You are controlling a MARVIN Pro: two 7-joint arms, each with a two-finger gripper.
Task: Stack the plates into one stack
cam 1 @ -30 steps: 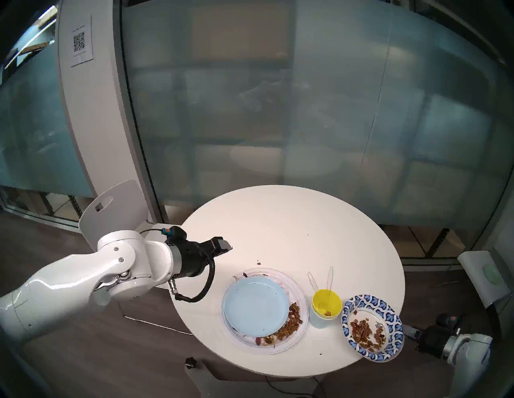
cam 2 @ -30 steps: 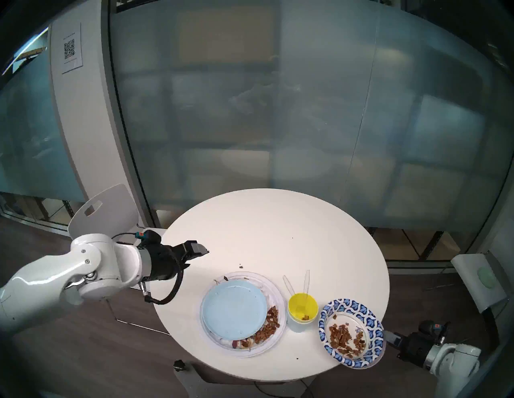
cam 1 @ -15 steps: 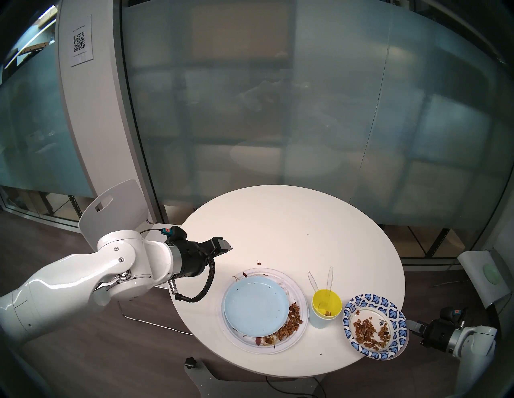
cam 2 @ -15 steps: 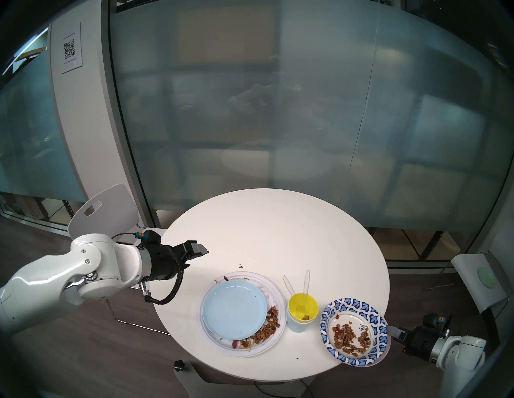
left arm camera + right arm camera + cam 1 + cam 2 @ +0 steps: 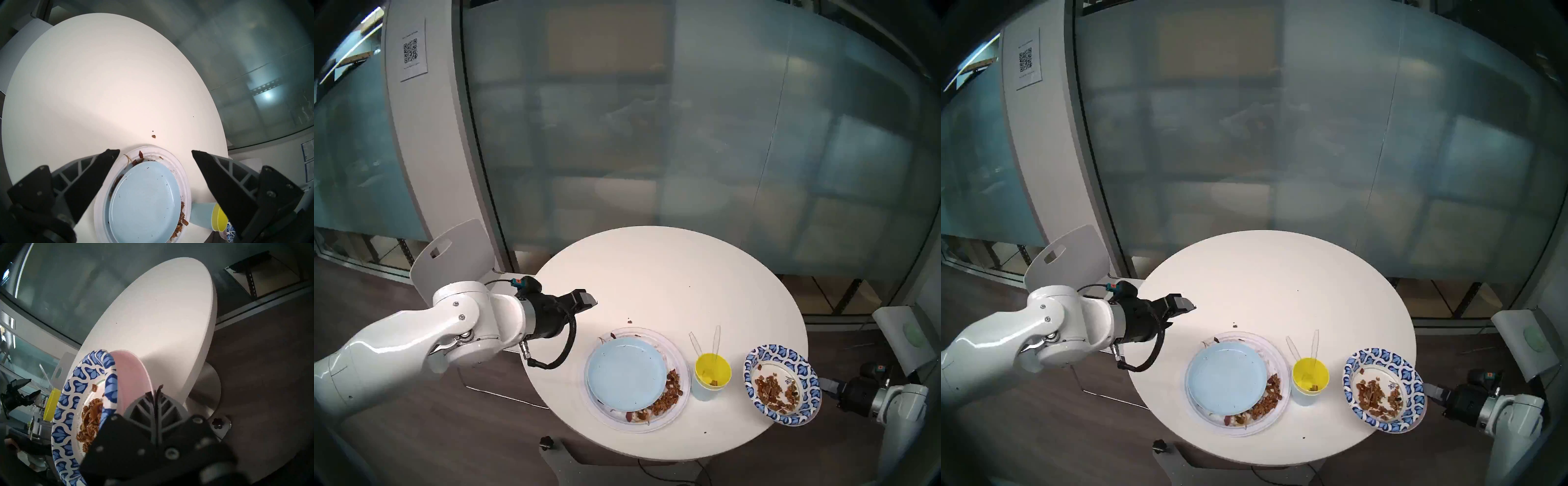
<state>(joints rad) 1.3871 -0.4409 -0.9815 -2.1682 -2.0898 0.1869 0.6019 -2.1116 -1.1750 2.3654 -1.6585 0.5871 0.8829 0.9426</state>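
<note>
Plates — pink plate [image 5: 134, 378] under patterned plate [image 5: 68, 412] — pinched at the rim by right gripper [image 5: 155, 392]; left gripper [image 5: 155, 152] gapes empty.

Round white counter [image 5: 670, 271] lower centre: white ridged plate [image 5: 682, 400] and light blue cup [image 5: 702, 390] directly on it, crumbs [image 5: 629, 321] nearby.

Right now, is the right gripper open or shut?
Shut. In the right wrist view the right gripper has its fingers pressed together on the rim of the pink plate under the patterned plate.
</note>
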